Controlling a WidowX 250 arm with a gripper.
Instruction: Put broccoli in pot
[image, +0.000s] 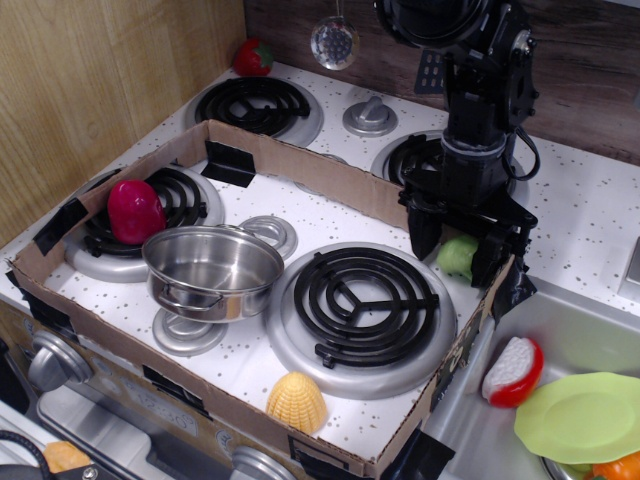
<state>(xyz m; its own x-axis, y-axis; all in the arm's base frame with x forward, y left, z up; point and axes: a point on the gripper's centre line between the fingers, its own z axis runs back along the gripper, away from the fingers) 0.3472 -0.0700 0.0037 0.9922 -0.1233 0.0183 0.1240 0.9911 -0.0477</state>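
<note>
The light-green toy broccoli (457, 257) lies at the right corner of the cardboard tray, beside the big front burner. My black gripper (456, 253) reaches straight down over it, open, with one finger on each side of the broccoli. I cannot tell whether the fingers touch it. The shiny steel pot (213, 271) stands empty at the tray's front left, well apart from the gripper.
A cardboard tray wall (300, 165) rings the stove top. A magenta toy (134, 210) sits on the left burner, a yellow corn (296, 402) at the front. To the right, a sink holds a red-white toy (512, 371) and a lime plate (585, 416).
</note>
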